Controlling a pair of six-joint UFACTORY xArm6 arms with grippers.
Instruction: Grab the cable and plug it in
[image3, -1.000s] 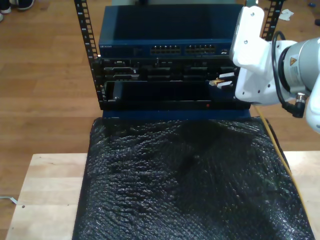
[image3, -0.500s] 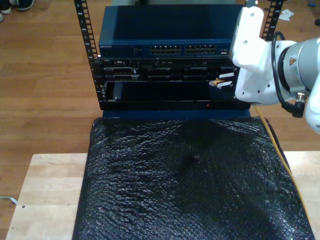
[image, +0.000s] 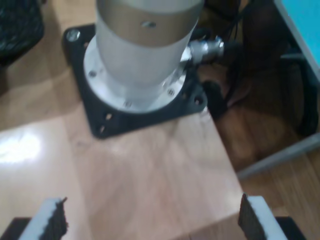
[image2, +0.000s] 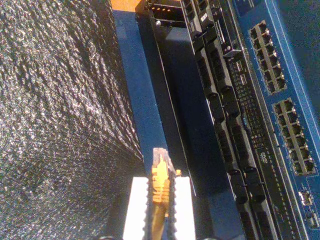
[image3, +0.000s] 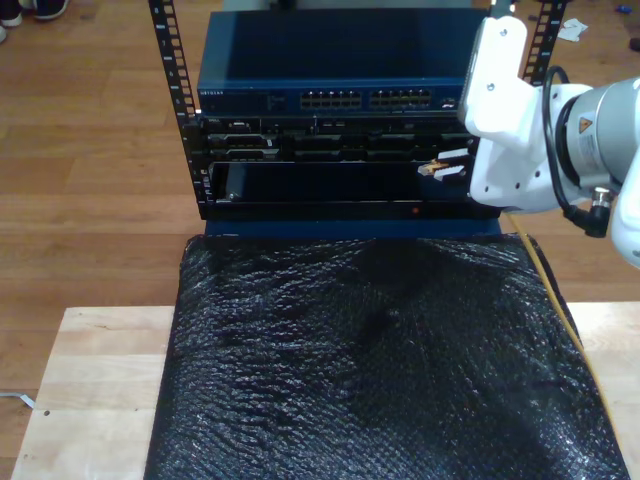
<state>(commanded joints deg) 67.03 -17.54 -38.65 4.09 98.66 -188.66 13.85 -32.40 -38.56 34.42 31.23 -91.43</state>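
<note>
Our second hand (image2: 160, 210) grips the cable (image2: 160, 182) by its plug, near the switch (image3: 330, 95); misalignment could jam the plug against a port edge. Our first hand (image: 150, 220) stands open.

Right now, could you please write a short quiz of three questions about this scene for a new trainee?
1. True or false: my second pincer holds the cable near its plug.
2. What covers the table? A) black bubbly sheet B) white cloth C) blue tray
3. Fill in: in the exterior view, the plug has not yet entered a ____ of the blue switch.

Key: 1 true; 2 A, the black bubbly sheet; 3 port.
</note>
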